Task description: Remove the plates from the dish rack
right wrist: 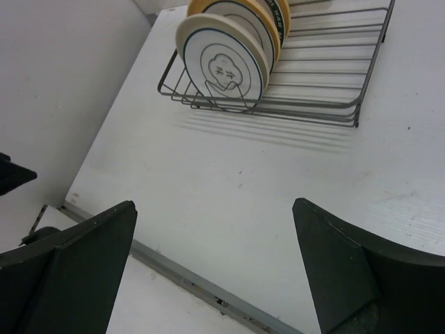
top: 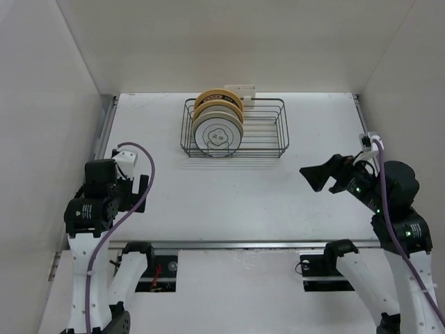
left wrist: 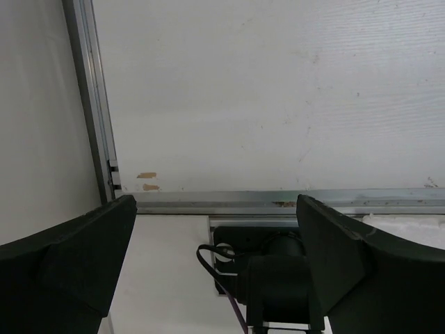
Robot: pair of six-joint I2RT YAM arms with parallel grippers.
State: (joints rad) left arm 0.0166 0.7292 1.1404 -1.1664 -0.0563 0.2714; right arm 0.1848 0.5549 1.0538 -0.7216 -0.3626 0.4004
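Jaws spread, plates (top: 218, 132) upright in dish rack (top: 268, 129)

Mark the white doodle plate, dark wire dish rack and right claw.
White doodle plate (top: 218, 136): top view, face centre.
Dark wire dish rack (top: 286, 129): top view, right wall.
Right claw (right wrist: 213, 204): right wrist view, between fingertips.

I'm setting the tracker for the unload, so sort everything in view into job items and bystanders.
Job items:
- doodle plate
- plates standing behind it
- wire dish rack
- left gripper and right gripper, both open

Bystanders:
- cream block behind the rack
- left arm's purple cable
- metal rail at the table's near edge
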